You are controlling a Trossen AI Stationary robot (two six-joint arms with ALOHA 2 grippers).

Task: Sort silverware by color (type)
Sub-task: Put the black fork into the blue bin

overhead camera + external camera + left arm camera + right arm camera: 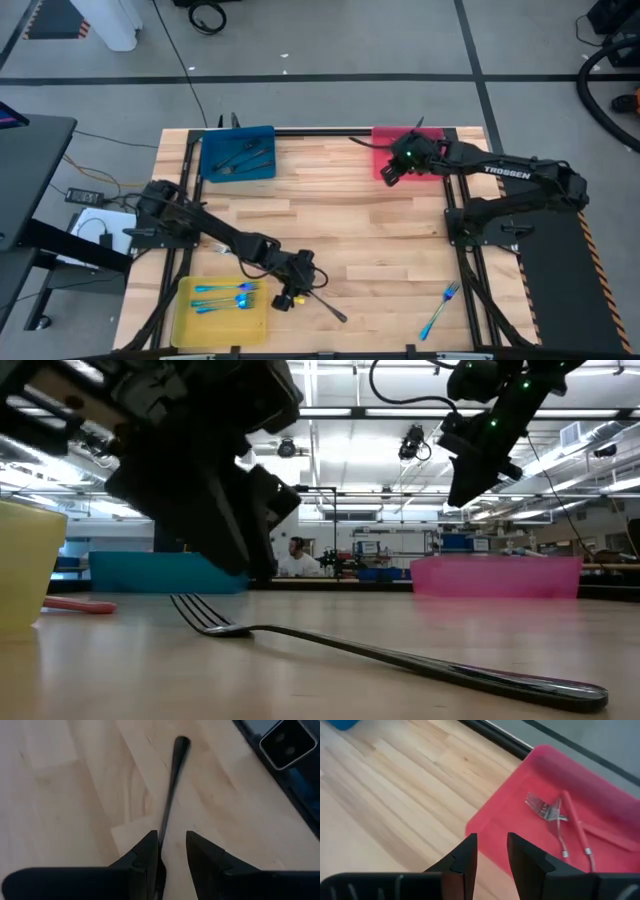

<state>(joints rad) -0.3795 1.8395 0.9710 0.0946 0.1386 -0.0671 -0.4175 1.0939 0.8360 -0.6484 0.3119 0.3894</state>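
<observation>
Along the table's left side, the yellow tray (190, 322) at the near-left corner is seen already loaded with blue-handled cutlery (226, 296), and the blue tray (212, 142) at the far-left corner holds dark grey pieces (243, 156). Just right of the yellow tray, the left pincer (291, 297) is poised low over a dark grey fork (322, 305) lying on the bare wood near the near edge; its fingers (149, 851) are spread a little, the handle running between them, not yet pinched. Open wood is left all across the middle for a carry to the blue tray. Further right, the right pincer (392, 172) is held slightly parted and empty above the red tray (382, 136) at the far edge, where red-handled forks (559, 822) lie sorted. One blue-handled fork (439, 310) is left near the near-right corner. Most sorting looks done; at least three pieces appear to remain.
</observation>
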